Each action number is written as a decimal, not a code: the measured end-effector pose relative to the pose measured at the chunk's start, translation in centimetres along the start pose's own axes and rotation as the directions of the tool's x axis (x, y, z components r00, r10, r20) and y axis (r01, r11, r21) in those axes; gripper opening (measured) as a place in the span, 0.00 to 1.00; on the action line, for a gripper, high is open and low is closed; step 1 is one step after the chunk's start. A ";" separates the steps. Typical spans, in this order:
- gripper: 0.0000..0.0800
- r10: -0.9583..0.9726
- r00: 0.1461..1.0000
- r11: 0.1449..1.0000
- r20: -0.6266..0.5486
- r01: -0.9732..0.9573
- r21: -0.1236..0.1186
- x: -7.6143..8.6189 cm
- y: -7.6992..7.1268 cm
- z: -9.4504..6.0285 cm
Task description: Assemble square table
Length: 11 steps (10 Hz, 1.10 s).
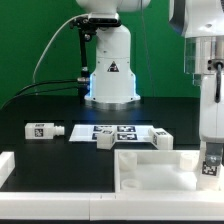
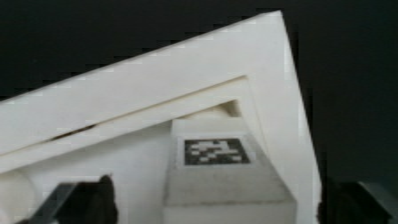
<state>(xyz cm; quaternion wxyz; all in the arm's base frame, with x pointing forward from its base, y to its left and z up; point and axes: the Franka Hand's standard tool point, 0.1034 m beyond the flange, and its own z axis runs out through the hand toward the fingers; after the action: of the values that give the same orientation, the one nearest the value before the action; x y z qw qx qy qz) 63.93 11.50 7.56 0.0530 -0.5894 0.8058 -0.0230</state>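
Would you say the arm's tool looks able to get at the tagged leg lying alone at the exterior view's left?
Probably yes: that leg lies on open black table with nothing over it, and the tool stands open, though across the scene.

The tray (image 1: 150,170) is white. The leg (image 1: 46,130) is white with a black-and-white square tag (image 1: 38,129). The table (image 1: 30,105) is black.

I see black surface (image 1: 40,105) across middle of frame. Marker board (image 1: 120,131) lies flat on it at centre, several black-and-white tags on top. Green backdrop (image 1: 35,40) fills upper left. Plain white bar (image 1: 6,165) at lower left edge, resting on surface. Wrist view: same black surface in upper corners.
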 end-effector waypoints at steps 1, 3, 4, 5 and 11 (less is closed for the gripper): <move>0.77 -0.078 0.997 0.997 0.008 0.078 0.004 -0.3 -0.1 -0.8; 0.80 -0.150 0.988 0.989 0.030 0.150 -0.001 -0.5 0.1 -3.0; 0.81 -0.151 0.988 0.989 0.025 0.151 -0.004 -0.4 0.2 -2.6; 0.81 -0.151 0.988 0.989 0.025 0.151 -0.005 -0.4 0.2 -2.6; 0.81 -0.630 0.776 0.776 0.044 0.630 -0.009 -0.2 2.5 -3.6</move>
<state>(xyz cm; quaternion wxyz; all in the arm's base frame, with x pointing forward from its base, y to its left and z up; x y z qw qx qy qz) 61.25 12.39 10.93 0.0510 -0.8258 0.5614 -0.0187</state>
